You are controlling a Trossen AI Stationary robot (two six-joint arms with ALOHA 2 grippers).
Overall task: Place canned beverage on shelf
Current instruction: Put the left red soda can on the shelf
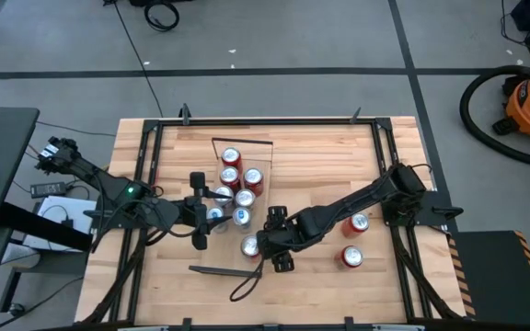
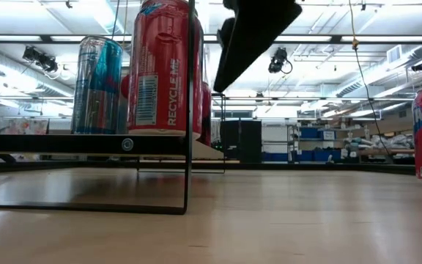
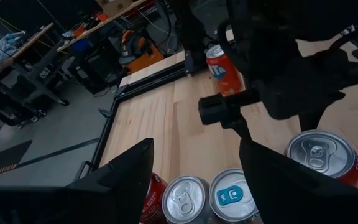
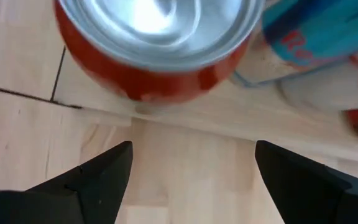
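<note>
On the big plank table lies the shelf, a long light board that runs from the far side toward the near side. Cans already stand on it in a tight bunch. The nearest of these is a red can at the near end, standing straight up. The right gripper sits just beside that red can, on its right, with its fingers spread wide and nothing between them. It looks like this can has just been let go. Two more red cans wait on the table, well to the right of the shelf and behind the right gripper, so the right arm is the nearer one for them. The left gripper hovers at the shelf's left edge, wide apart and empty too.
</note>
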